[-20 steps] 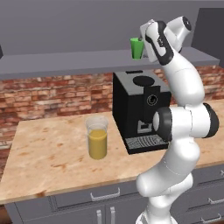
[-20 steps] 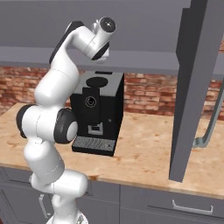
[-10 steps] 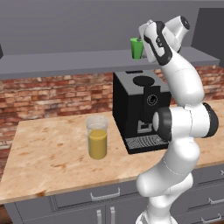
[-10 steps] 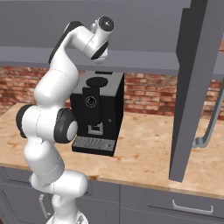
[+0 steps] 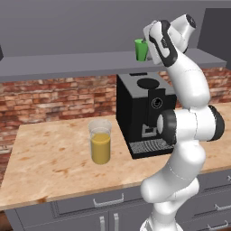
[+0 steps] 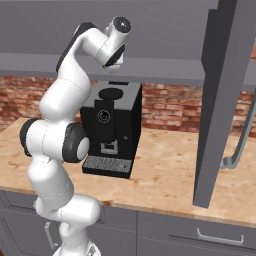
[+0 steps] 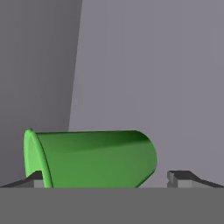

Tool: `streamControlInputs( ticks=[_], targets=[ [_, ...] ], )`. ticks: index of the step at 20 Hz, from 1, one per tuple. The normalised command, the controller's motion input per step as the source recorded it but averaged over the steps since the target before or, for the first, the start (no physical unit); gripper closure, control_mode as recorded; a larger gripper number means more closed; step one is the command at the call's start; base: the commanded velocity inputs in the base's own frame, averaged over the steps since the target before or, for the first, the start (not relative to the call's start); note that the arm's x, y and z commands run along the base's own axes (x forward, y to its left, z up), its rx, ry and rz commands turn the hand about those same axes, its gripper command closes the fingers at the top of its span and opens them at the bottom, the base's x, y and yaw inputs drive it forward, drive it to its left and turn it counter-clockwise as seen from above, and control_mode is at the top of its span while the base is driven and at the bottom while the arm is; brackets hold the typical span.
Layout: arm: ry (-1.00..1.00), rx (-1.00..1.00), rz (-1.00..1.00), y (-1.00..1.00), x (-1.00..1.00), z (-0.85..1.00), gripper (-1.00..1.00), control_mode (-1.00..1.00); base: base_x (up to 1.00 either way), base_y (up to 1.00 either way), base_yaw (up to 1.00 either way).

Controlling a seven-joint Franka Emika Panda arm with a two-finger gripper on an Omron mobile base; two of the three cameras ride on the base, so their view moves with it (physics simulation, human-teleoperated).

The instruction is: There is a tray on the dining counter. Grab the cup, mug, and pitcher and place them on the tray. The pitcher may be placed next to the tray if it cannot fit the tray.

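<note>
Pincer (image 7: 107, 179) jaws stand wide apart at the bottom of the hand view, one tip at lower left, one at lower right, and nothing is clamped between them. The cup (image 7: 89, 158) lies across that view between the tips, its rim toward the left tip and its narrower base short of the right one (the sideways look is the rolled camera; in the left base view the cup (image 5: 141, 49) stands upright). There it sits near the top centre of the frame on the grey shelf (image 5: 67, 63), just left of the hand, above the black coffee machine (image 5: 142, 113). Lower left of centre, the pitcher (image 5: 100, 141) stands on the wood-topped bench (image 5: 45, 162), well apart from the cup.

Judging from this, the step in hand is taking the cup off the shelf. To do it well, I would roll the hand a quarter turn, then ease it further forward until both tips flank the cup's middle, keep it level with the shelf, and only then close; the tapered wall could slip if gripped near the narrow end.
</note>
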Motion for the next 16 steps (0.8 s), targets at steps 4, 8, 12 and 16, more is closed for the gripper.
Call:
streamControlInputs(
  ticks=[4,8,12,16],
  targets=[
    [0.0,0.0,0.0,0.0,0.0,-0.32,-1.0,-1.0,0.0,0.0,0.0],
    [0.0,0.0,0.0,0.0,0.0,-0.31,-1.0,-1.0,0.0,0.0,0.0],
    [0.0,0.0,0.0,0.0,0.0,-0.27,-1.0,-1.0,0.0,0.0,0.0],
    [0.0,0.0,0.0,0.0,0.0,-0.17,-1.0,-1.0,0.0,0.0,0.0]
  ],
)
